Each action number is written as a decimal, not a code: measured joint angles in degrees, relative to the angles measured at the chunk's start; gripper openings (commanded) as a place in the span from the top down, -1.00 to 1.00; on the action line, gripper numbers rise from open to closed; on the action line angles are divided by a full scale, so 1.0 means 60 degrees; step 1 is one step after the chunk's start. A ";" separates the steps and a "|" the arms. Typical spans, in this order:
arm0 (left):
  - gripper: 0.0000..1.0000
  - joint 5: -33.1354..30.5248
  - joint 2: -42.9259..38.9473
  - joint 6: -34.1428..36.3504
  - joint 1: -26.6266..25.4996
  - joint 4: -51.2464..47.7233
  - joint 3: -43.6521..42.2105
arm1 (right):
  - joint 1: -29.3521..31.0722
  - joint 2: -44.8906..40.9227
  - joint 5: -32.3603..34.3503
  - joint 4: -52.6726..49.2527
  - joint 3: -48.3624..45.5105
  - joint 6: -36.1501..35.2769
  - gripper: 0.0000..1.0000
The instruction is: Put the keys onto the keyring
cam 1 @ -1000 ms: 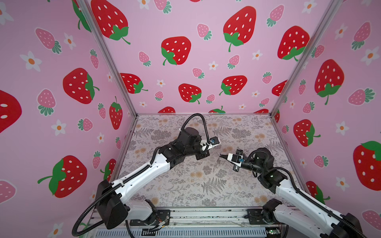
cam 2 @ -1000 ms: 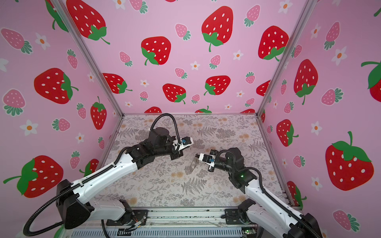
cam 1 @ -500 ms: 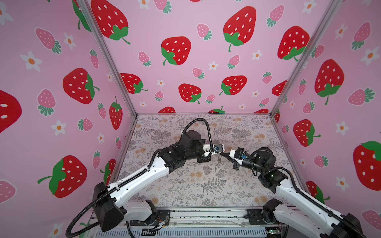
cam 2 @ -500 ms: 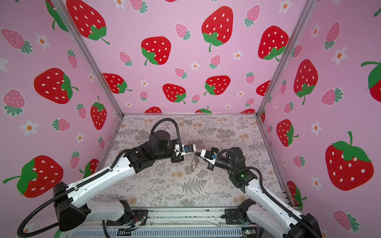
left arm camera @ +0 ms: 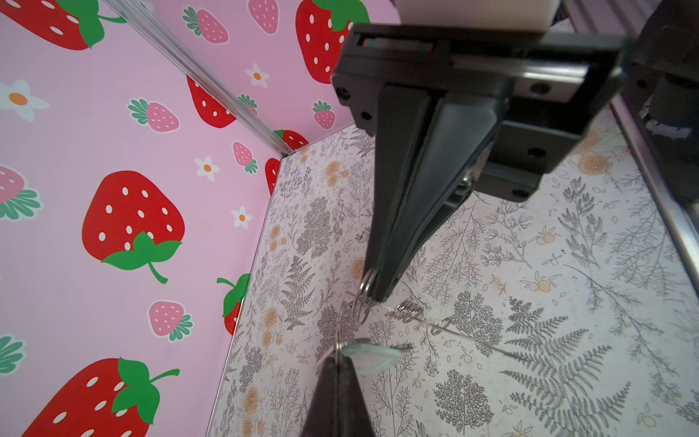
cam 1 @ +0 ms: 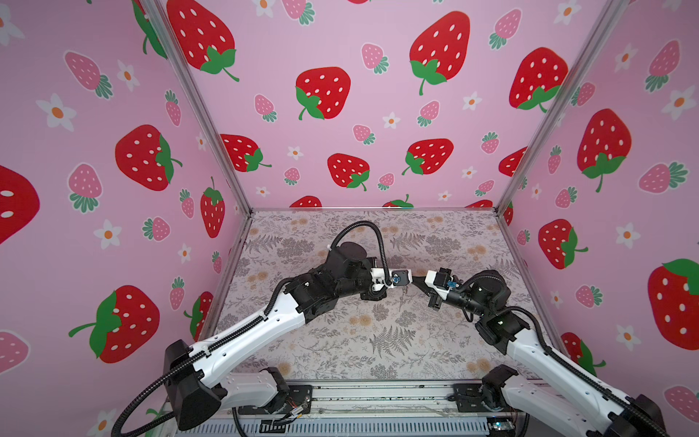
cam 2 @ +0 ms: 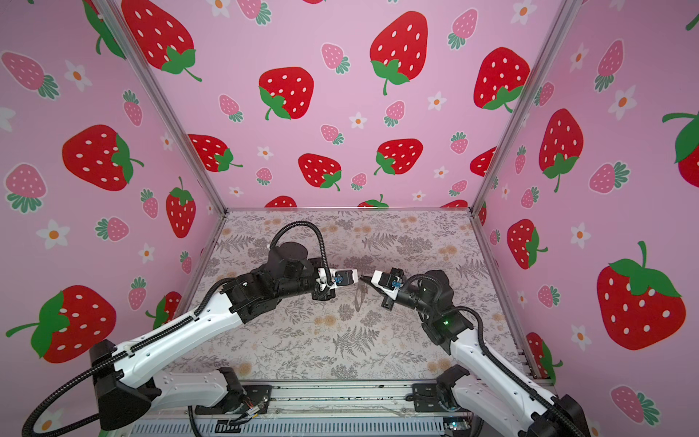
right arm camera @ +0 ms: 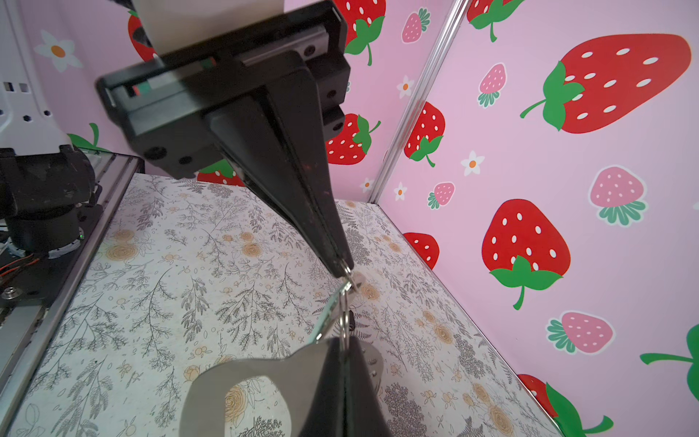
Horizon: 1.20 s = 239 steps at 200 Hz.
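In both top views my left gripper [cam 1: 410, 279] [cam 2: 358, 278] and right gripper [cam 1: 416, 280] [cam 2: 363, 279] meet tip to tip above the middle of the table. In the right wrist view my right gripper [right arm camera: 342, 346] is shut on the keyring [right arm camera: 242, 378], a flat grey crescent plate. The left fingertips [right arm camera: 340, 261] are right above it. In the left wrist view my left gripper [left arm camera: 338, 353] is shut on a small silver ring carrying a flat pale key [left arm camera: 372, 357]. The keyring's row of rings [left arm camera: 406, 312] shows edge-on below the right fingertips [left arm camera: 378, 287]. No other key shows.
The floral table [cam 1: 378, 340] is boxed in by strawberry-print walls with metal corner posts [cam 1: 529, 159]. Both arm bases sit on the rail [cam 1: 378, 397] along the front edge.
The two grippers were already close together a second ago. Both have risen a little and turned, and their tips now meet. Both stay shut.
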 measured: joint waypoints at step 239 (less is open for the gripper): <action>1.00 -0.0215 -0.0193 0.0732 -0.0386 0.0102 -0.0178 | -0.0062 0.0000 -0.0244 -0.0051 0.0000 0.0288 1.00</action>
